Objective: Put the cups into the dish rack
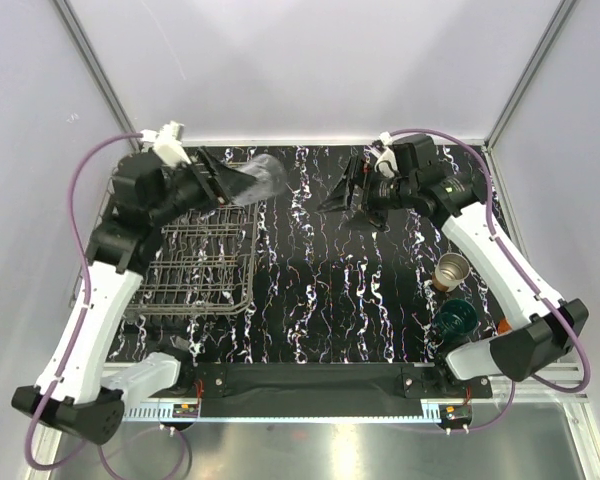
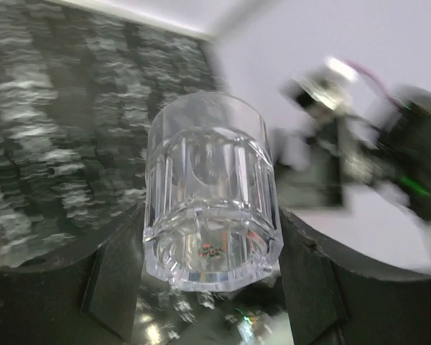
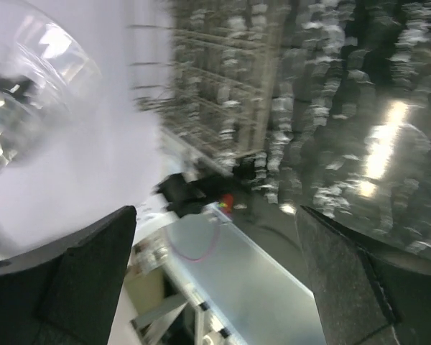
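Left fingers (image 2: 113, 284) are clamped on a clear cup (image 2: 212, 194), one on each side low on its wall. The thick base faces the wrist camera.

In the top view I see this cup (image 1: 263, 177) held off the worktop (image 1: 310, 290) and tipped roughly sideways. It is outside the dish rack (image 1: 195, 262), just beyond the rack's far right corner.

Right fingers (image 3: 86, 266) are spread wide with nothing between them. That arm hangs over the far middle of the worktop, its fingers (image 1: 342, 195) pointing toward the left arm. Both wrist views are blurred. The rack shows only as a faint wire grid in the right one.

A beige cup (image 1: 451, 270) stands on the worktop beside the right arm, mouth up. A dark green cup (image 1: 458, 318) sits just nearer the arm bases. The two are close, but I cannot tell whether they touch.
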`<state>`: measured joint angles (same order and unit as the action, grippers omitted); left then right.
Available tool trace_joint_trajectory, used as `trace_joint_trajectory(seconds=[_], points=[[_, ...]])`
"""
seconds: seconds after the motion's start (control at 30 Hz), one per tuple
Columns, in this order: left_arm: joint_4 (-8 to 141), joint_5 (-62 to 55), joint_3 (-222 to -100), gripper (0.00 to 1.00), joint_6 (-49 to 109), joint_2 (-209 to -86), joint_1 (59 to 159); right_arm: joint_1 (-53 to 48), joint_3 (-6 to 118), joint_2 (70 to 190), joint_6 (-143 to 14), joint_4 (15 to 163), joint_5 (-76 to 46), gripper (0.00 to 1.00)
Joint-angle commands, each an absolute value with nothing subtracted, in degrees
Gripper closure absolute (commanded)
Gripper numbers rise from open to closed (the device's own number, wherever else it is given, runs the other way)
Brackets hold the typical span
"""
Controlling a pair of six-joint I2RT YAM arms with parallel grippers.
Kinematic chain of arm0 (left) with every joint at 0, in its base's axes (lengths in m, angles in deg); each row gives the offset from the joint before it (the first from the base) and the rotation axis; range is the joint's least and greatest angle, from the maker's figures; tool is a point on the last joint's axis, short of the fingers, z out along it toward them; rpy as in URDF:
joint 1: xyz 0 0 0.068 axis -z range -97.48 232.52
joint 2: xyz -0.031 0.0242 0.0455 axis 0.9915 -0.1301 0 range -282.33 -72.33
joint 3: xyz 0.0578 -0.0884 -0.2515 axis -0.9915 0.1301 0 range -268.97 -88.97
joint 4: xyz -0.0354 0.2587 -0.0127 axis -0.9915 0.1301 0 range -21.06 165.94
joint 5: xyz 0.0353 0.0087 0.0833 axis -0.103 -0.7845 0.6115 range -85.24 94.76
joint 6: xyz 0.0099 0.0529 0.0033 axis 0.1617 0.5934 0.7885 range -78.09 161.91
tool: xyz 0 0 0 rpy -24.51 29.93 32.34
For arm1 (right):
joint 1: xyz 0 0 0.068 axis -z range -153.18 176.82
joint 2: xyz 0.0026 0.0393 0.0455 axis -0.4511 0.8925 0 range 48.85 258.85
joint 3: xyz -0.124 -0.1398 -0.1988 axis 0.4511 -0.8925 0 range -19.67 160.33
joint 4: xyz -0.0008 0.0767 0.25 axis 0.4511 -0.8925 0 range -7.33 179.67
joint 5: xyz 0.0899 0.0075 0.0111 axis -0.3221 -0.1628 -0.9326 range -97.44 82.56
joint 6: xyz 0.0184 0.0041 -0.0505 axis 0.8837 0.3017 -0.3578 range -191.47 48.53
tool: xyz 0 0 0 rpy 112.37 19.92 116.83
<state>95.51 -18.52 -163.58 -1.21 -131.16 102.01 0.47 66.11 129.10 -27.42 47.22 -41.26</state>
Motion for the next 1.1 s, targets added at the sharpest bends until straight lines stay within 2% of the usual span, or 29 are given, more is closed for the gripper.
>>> trace_joint_trajectory(seconds=[0.0,0.17,0.33,0.5,0.63,0.83,1.07], points=[[111.81,-9.14,-170.95,1.00,5.94,-135.51,94.93,0.36,70.07,131.20,-37.63,31.33,-24.27,0.00],[111.85,-0.87,-170.88,1.00,14.48,-140.17,89.04,0.36,67.00,134.37,-39.92,29.03,-17.73,0.00],[108.15,-2.70,-170.70,1.00,17.90,-150.18,84.38,0.45,60.50,137.00,-39.48,34.82,-19.30,0.00],[112.09,-1.21,-181.85,1.00,22.47,-161.34,81.30,0.36,57.50,141.66,-37.81,38.52,-21.85,0.00],[119.21,0.36,-192.93,1.00,24.76,-173.54,80.59,0.36,57.94,143.34,-39.48,37.55,-17.82,0.00],[122.46,1.95,-201.02,1.00,27.23,-182.97,79.36,0.28,54.61,139.66,-43.52,38.52,-10.96,0.00],[122.12,-0.86,-202.70,1.00,25.91,-187.99,79.45,0.19,51.26,129.10,-45.63,38.44,-7.81,0.00]])
